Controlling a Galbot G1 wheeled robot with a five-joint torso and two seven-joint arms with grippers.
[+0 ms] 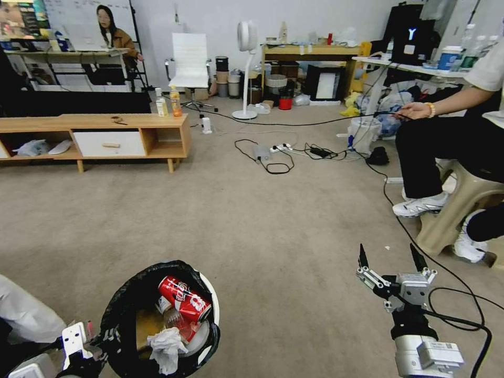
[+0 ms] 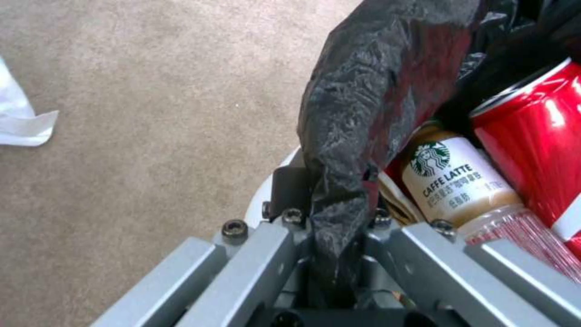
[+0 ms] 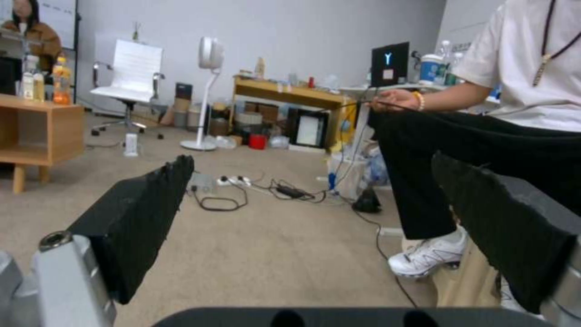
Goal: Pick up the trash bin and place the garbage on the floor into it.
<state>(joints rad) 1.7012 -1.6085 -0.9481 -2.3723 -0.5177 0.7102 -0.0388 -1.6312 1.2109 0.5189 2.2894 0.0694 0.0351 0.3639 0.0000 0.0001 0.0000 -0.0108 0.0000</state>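
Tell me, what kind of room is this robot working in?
Probably an office or lab set up as a test room: carpeted floor, desks with a monitor, a white office chair, and power strips with loose cables across the carpet.

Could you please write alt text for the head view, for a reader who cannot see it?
The left gripper holds the trash bin by its black-bagged rim above the floor; a red soda can and crumpled white tissue lie inside. The right gripper hangs open and empty over the carpet, near a seated person's stool.
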